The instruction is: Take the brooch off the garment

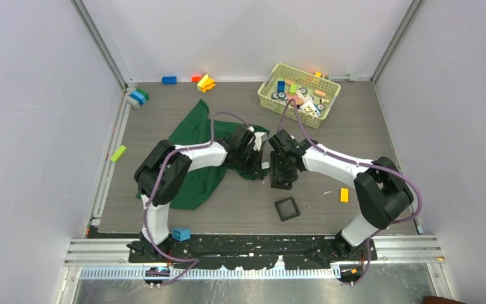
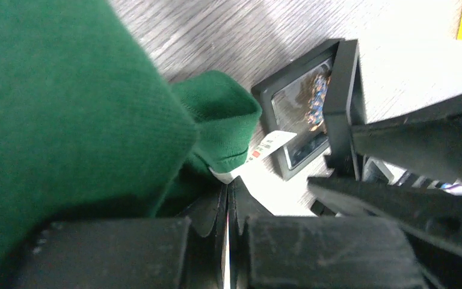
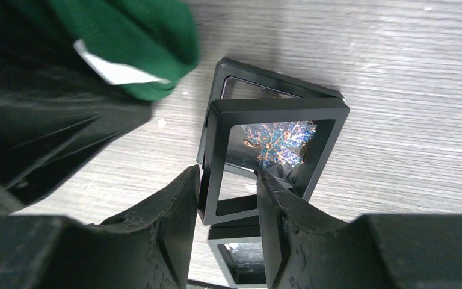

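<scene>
The dark green garment (image 1: 196,152) lies limp left of centre, and one folded edge (image 2: 216,114) rises beside my left gripper (image 2: 227,186). That gripper is shut on a white label of the garment at its fingertips. My right gripper (image 3: 228,192) is part open around the side bar of a black square tray (image 3: 216,156), which is tilted above the table. The brooch (image 3: 280,141), a small pale iridescent leaf-like ornament, shows in the tray under that one. In the left wrist view the brooch (image 2: 319,99) sits behind the upper tray's frame. Both grippers meet at mid-table (image 1: 269,166).
Another black tray (image 3: 264,84) lies under the tilted one, and a third (image 1: 286,208) sits nearer the arms. A yellow-green basket (image 1: 271,100) of toy parts stands at the back right. Loose blocks include yellow (image 1: 344,195), blue (image 1: 181,234) and green (image 1: 118,153).
</scene>
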`<state>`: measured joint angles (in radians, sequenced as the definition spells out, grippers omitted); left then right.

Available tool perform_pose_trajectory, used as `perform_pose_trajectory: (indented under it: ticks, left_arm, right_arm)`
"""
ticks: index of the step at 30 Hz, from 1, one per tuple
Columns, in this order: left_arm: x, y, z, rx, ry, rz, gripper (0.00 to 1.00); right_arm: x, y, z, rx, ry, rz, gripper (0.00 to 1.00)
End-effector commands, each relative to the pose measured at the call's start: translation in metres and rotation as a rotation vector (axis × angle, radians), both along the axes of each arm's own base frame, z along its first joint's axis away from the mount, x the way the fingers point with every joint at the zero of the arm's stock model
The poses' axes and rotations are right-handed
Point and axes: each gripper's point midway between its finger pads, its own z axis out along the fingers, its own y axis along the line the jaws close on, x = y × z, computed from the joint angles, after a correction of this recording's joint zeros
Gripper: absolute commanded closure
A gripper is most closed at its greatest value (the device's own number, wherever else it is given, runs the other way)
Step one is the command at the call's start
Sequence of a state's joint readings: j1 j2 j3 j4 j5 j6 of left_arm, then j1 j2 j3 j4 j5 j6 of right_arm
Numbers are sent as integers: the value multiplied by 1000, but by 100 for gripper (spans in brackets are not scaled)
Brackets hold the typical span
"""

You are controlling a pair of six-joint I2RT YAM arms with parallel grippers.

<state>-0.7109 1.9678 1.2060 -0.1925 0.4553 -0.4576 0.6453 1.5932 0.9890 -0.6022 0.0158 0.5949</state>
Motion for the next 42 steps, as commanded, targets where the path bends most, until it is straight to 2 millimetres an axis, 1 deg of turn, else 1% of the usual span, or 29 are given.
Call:
perform_pose_trajectory:
  ticks: [1,2,3,4,9,11,12,14,17,18,19,20,21,22,23,26,28,29,30,31,32,34,36,37,38,39,40,41,42]
  left_arm:
    - [19,15,29,0,-152,53,100]
    - [22,18,35,-9,-175,68,100]
    - [24,21,38,-13,-192,82,100]
    - [27,23,41,-17,-207,96,100]
    - [34,31,57,-39,-290,126,100]
    - [33,31,65,-61,-317,126,100]
    - [32,31,69,-75,-332,120,100]
    - [31,30,78,-109,-361,111,100]
    - [29,29,90,-141,-392,101,100]
    - [28,29,93,-152,-401,97,99]
    - [27,30,98,-161,-411,95,98]
    - [26,30,103,-171,-420,92,96]
    - [24,30,108,-183,-429,87,93]
    - [23,30,115,-196,-440,83,89]
    - [21,30,121,-207,-450,81,84]
    - [20,38,139,-209,-493,98,66]
    - [21,50,145,-173,-504,127,56]
    - [22,58,153,-155,-513,150,52]
    - [21,67,153,-124,-507,173,48]
    - [21,78,155,-89,-509,206,43]
    - [22,91,154,-43,-508,252,40]
    - [20,118,151,36,-509,340,33]
    - [17,142,147,92,-506,421,30]
    - [13,151,146,104,-501,449,28]
    - [10,159,144,118,-494,473,25]
    - [6,167,141,132,-490,494,23]
    - [2,174,139,148,-488,511,21]
    - [-2,182,137,168,-486,525,18]
    - [-4,188,134,187,-487,537,17]
  right_arm:
    - [19,-26,7,-164,-92,-27,55]
    - [24,-32,9,-201,-114,-32,55]
    - [24,-37,8,-230,-111,-32,55]
    - [28,-44,11,-269,-128,-36,56]
    - [46,-62,12,-336,-140,-66,53]
    - [55,-70,14,-349,-150,-85,50]
    - [59,-69,18,-344,-161,-89,45]
    - [63,-69,26,-337,-183,-91,40]
    - [65,-66,39,-313,-202,-88,31]
    - [64,-66,45,-304,-209,-87,25]
    - [63,-65,48,-294,-213,-85,22]
    - [62,-64,56,-275,-226,-86,16]
    - [59,-60,58,-248,-223,-75,13]
    - [58,-54,67,-197,-238,-62,11]
    - [57,-50,71,-169,-248,-57,10]
    - [55,-36,93,-58,-294,-33,9]
    - [57,-27,103,-2,-321,-20,9]
    - [59,-22,106,23,-336,-17,10]
    - [60,-17,108,51,-336,-10,10]
    - [65,-11,110,75,-346,-11,10]
    - [66,-5,111,106,-339,-19,11]
    - [75,8,113,160,-337,-55,13]
    - [87,22,114,220,-325,-123,14]
    - [95,29,113,244,-321,-157,14]
    - [100,36,116,282,-313,-219,15]
    - [107,43,113,303,-310,-243,15]
    - [110,52,116,335,-306,-282,15]
    - [115,58,114,347,-310,-306,14]
    - [120,63,118,362,-321,-355,14]
